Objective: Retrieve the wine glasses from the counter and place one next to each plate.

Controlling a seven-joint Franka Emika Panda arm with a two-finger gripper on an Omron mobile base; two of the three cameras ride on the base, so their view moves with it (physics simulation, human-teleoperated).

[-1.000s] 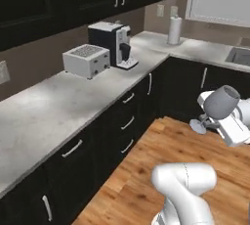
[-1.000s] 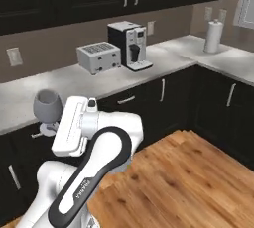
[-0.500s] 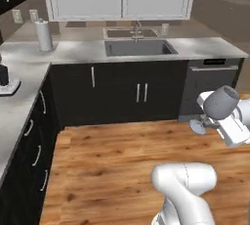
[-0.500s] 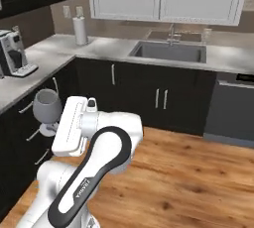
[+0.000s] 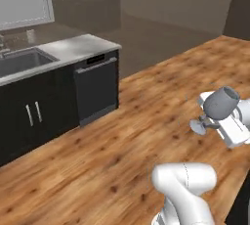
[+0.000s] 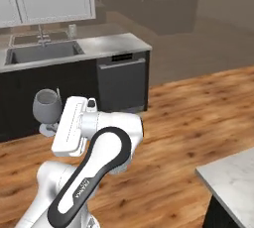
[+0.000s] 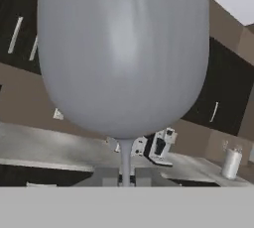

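the gripper [image 7: 126, 175] is pressed together on the thin stem of a wine glass [image 7: 124, 48], and the glass is carried in the air beside the arm, well above the wooden floor [image 5: 122, 155] and away from any worktop. in the left base view the wine glass [image 5: 220, 104] lies tilted, with its bowl toward the camera and its round foot near the white hand. in the right base view it [image 6: 47, 107] stands more upright at the left side of the arm.

the main risk, as i judge it, is the stem. it is very thin and smooth, and the fingers hold it only at one low place, so the heavy rounded bowl can swing or slide if the base turns or stops sharply. if it slips, it falls on the hard floor. the bowl also sticks out beyond the hand, so it may hit the edge of the pale marbled counter corner [image 6: 233, 182] at the lower right, or the dark dishwasher front [image 6: 121, 83], when the robot passes near.

the glass is grey, opaque and matte, with an egg-shaped bowl. the floor is warm brown planks with dark knots. the steel sink [image 6: 42, 52] sits in a pale stone top over flat black cabinets.
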